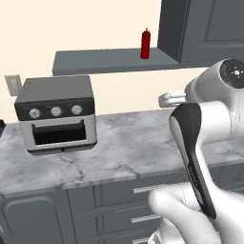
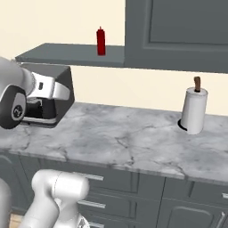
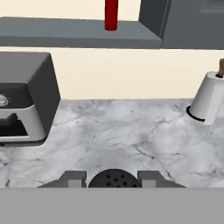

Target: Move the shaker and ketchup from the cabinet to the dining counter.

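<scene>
End effector [image 3: 113,180] pinching small black cylindrical shaker [image 3: 113,179], low over grey-veined marble table [image 3: 131,135]. Slim red ketchup bottle [image 3: 111,14] upright on flat grey cabinet shelf [image 3: 65,35], well above, apart.

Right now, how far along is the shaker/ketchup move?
Done: the shaker is off the cabinet shelf, a black perforated cap sitting between the pincer fingers, apparently gripped. In hand: carrying it above the marble worktop near the toaster oven. Left: set it on the dining counter, then come back for the ketchup, which stands upright on the shelf beside the panelled door.
</scene>
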{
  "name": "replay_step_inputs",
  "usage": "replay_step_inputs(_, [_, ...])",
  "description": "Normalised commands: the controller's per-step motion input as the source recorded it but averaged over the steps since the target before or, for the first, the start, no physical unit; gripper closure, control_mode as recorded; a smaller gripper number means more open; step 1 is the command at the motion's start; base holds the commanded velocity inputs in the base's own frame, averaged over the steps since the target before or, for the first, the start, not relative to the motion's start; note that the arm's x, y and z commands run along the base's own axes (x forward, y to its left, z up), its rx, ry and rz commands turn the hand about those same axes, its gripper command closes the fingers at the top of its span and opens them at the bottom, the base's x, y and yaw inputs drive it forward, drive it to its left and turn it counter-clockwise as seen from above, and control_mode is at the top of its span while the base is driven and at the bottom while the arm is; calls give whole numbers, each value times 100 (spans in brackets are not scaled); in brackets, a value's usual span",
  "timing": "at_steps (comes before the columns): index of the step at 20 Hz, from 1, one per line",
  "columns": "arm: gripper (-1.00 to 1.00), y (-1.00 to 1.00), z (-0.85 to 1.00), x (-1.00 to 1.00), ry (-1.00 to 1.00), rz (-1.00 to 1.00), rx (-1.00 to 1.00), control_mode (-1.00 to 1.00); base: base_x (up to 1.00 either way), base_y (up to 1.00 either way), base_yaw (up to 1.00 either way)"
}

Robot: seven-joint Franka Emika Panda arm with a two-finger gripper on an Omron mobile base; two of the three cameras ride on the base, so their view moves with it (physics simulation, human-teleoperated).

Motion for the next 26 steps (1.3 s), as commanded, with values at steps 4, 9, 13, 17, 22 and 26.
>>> replay_step_inputs(4, [100, 0, 0, 0, 0, 0, 0, 100, -100, 0, 0])
replay_step_inputs(9, [100, 0, 0, 0, 0, 0, 0, 100, -56, 0, 33])
replay_step_inputs(13, [100, 0, 0, 0, 0, 0, 0, 100, 0, 2, 98])
replay_step_inputs(17, [100, 0, 0, 0, 0, 0, 0, 100, -1, 1, 99])
replay_step_inputs(22, [100, 0, 0, 0, 0, 0, 0, 100, -2, 0, 97])
replay_step_inputs(26, [100, 0, 0, 0, 0, 0, 0, 100, 0, 0, 93])
